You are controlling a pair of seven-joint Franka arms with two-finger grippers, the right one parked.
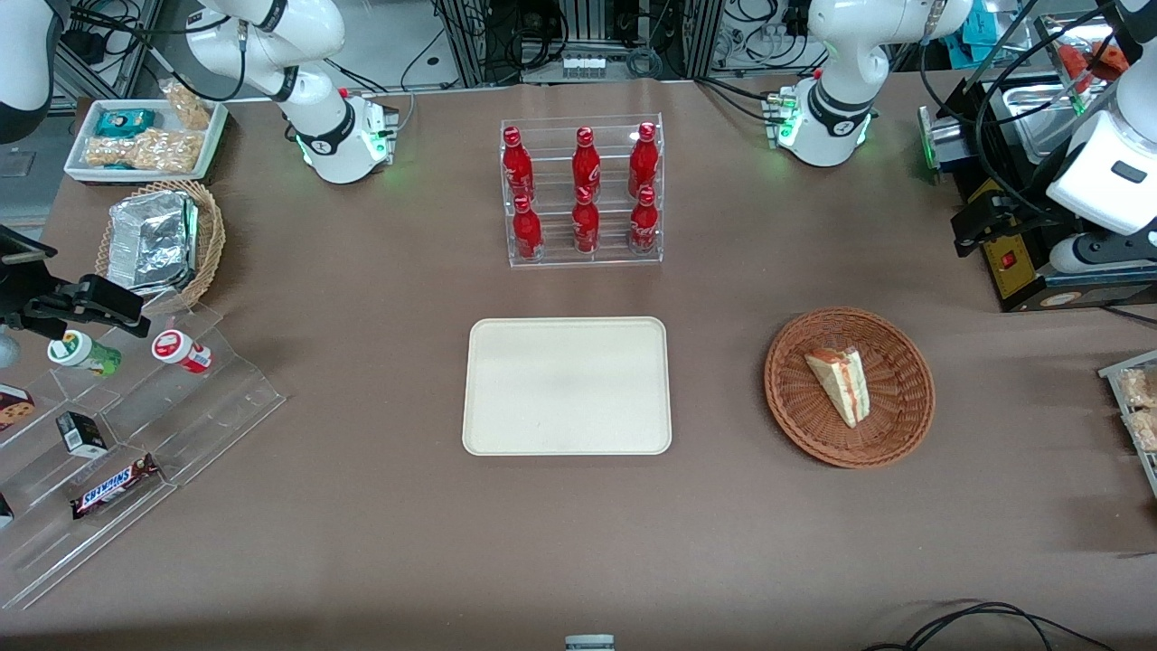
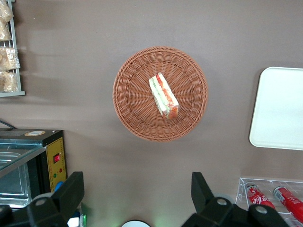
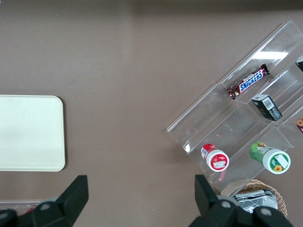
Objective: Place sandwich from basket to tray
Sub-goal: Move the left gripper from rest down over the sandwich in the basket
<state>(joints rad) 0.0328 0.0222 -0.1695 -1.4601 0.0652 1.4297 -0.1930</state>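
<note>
The sandwich [image 1: 841,384] [image 2: 164,96], a pale wedge with red and green layers, lies in the reddish-brown basket [image 1: 890,429] [image 2: 132,90]. The cream tray [image 1: 567,385] [image 2: 279,109] [image 3: 28,132] lies bare on the table beside the basket, toward the parked arm's end. My left gripper [image 1: 974,231] [image 2: 136,182] hangs high above the table, farther from the front camera than the basket and off toward the working arm's end. Its fingers [image 2: 71,189] stand wide open with nothing between them, well apart from the basket.
A clear rack of red bottles [image 1: 583,190] stands farther from the camera than the tray. A black box with a red switch [image 1: 1012,262] sits farther from the camera than the basket. A wire shelf of packets [image 1: 1134,407] is near the basket. A stepped acrylic snack stand [image 1: 136,425] and foil basket [image 1: 158,240] lie toward the parked arm's end.
</note>
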